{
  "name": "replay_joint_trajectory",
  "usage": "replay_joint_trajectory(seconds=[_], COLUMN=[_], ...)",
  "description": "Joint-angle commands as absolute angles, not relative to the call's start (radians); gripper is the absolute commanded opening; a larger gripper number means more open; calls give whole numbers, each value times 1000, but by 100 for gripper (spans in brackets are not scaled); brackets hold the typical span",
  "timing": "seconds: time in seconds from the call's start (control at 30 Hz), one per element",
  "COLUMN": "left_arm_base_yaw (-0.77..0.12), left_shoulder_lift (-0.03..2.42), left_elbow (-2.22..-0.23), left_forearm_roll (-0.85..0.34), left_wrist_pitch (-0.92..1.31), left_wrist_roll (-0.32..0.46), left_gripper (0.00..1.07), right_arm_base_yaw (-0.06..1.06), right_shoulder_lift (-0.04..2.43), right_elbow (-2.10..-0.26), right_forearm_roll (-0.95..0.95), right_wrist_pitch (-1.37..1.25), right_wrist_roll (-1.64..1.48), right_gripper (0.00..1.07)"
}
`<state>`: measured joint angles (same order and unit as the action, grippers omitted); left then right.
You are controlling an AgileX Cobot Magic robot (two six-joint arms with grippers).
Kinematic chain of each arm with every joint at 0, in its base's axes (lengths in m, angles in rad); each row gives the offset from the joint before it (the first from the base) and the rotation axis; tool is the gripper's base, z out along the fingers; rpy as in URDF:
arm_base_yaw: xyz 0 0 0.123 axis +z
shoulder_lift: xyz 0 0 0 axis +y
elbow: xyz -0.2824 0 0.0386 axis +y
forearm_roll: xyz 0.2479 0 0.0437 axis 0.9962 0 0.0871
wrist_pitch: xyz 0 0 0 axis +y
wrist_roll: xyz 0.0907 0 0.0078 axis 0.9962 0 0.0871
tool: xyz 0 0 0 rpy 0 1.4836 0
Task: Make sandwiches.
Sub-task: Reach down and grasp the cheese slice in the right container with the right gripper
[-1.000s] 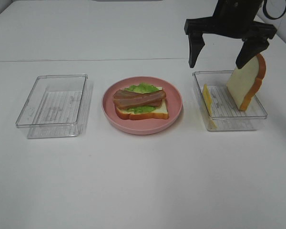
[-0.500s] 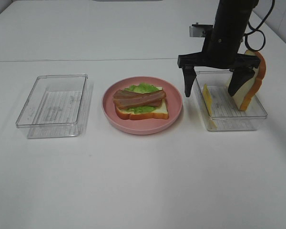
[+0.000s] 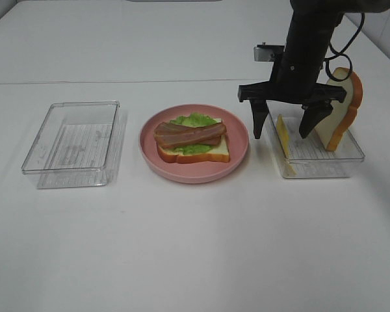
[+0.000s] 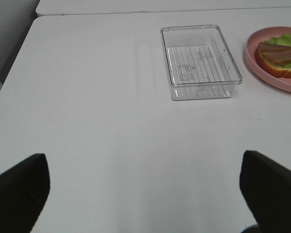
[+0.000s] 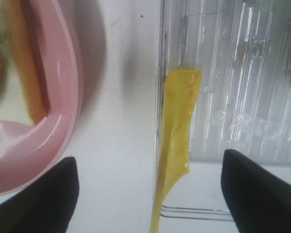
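On the white table (image 3: pixel 195 247), beside the pink plate (image 3: pixel 239 148), the right hand (image 3: pixel 281 135) straddles the upright cheese slice (image 3: pixel 285 148), fingers (image 3: pixel 258 125) apart; next likely: pinching it cleanly.

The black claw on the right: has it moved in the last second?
Yes. The right gripper has dropped from above the far rim of the right tray and now straddles its left wall, with the cheese slice between its fingers.

Plate (image 3: pixel 238 156) between left tray (image 3: pixel 71 148), right tray (image 3: pixel 314 154) (cheese (image 3: pixel 283 133), bread (image 3: pixel 342 107) inside).
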<state>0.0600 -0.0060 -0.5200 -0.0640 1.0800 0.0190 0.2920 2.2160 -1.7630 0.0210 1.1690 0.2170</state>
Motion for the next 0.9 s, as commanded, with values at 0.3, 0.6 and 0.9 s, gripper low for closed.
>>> replay_joint_trajectory(seconds=[0.3,0.6,0.9], left_arm_base_yaw=[61,61,61], left_shoulder_lift=[-23,-23,-23], left_elbow=[-518,-518,-518], left_forearm_roll=[-74,-74,-74], left_wrist_pitch=[1075,1075,1075], left_wrist_roll=[14,14,14], left_gripper=[98,98,98], right_arm_base_yaw=[286,286,287], right_shoulder_lift=[2240,2240,2240], right_elbow=[-1758,-1758,-1758], right_forearm_roll=[28,21,14], right_wrist_pitch=[1174,1169,1169], right_wrist_roll=[222,221,221], right_gripper=[68,29,28])
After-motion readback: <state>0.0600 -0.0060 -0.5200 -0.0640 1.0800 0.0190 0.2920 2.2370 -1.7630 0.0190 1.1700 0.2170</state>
